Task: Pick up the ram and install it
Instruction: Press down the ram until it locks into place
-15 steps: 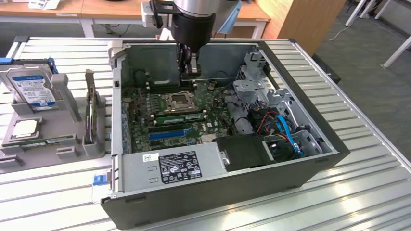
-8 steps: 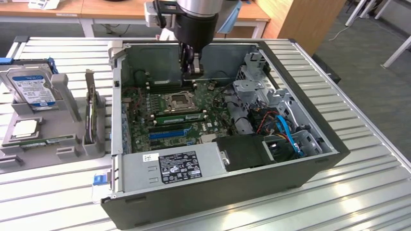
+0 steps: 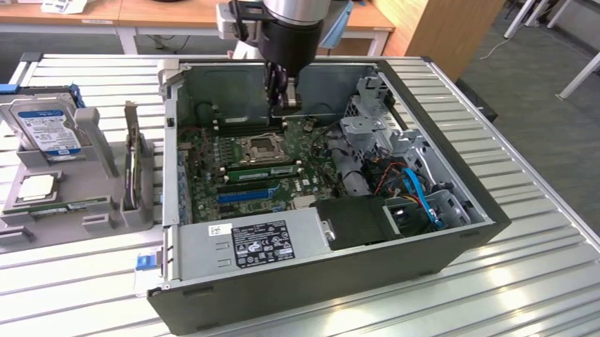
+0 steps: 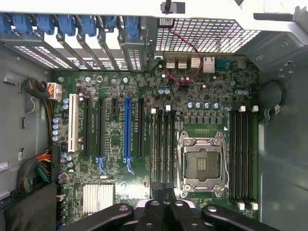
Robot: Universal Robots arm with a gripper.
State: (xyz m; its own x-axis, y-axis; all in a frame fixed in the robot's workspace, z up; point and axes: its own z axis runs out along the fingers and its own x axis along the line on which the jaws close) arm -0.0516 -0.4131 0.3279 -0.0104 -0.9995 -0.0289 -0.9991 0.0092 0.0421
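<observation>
The ram [image 3: 58,208] is a long thin green stick lying flat in a grey holder [image 3: 94,221] on the table, at the exterior view's left, outside the open computer case [image 3: 468,232]. My gripper [image 3: 281,98] hangs high over the motherboard [image 3: 310,186], far from the ram. In the wrist view my gripper [image 4: 164,208] is shut, and I see nothing between its fingers. Black memory slots [image 4: 162,149] lie straight below it, beside the empty processor socket [image 4: 202,163]. More memory slots [image 4: 242,154] run along the socket's other side.
The holder also carries a square silver processor chip [image 3: 36,187], a hard drive [image 3: 45,126] and an upright card [image 3: 134,165]. Inside the case are a blue expansion slot [image 4: 127,130], a power supply [image 3: 253,242], a drive cage [image 3: 370,133] and blue cables [image 3: 417,193].
</observation>
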